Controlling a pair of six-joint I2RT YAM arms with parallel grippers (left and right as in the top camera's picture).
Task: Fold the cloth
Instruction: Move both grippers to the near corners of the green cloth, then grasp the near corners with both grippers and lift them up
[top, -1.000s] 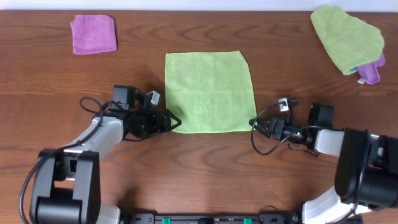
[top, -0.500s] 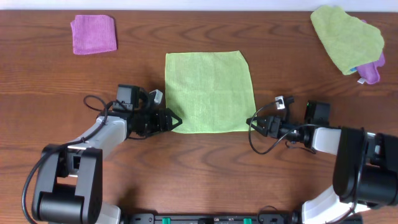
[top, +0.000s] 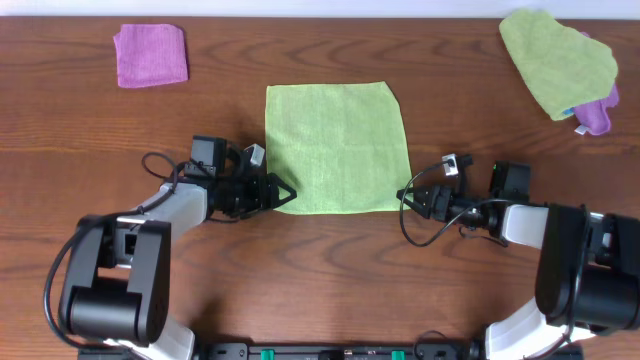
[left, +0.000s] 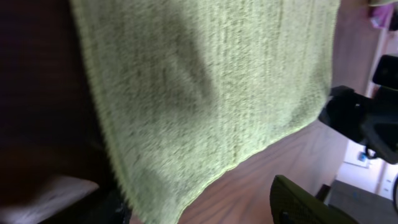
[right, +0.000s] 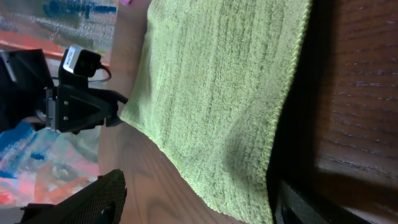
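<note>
Cloth (top: 337, 147): flat, unfolded.
Left gripper (top: 285, 194): crept onto near-left corner; jaws apart, narrowing.
Right gripper (top: 404, 196): likewise, near-right corner.
Your step: pinch both corners, fold far.

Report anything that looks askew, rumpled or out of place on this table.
Only the duller green cloth at the far right corner: it lies rumpled over a purple bit. The lime cloth lies flat and square. Nothing looks spilled or damaged.

Both wrist views cut the cloth (left: 205, 93) off at the top edge, and the left one shows it blurred. The left fingers (left: 305, 205) appear only as partial shapes along the bottom edge.
</note>
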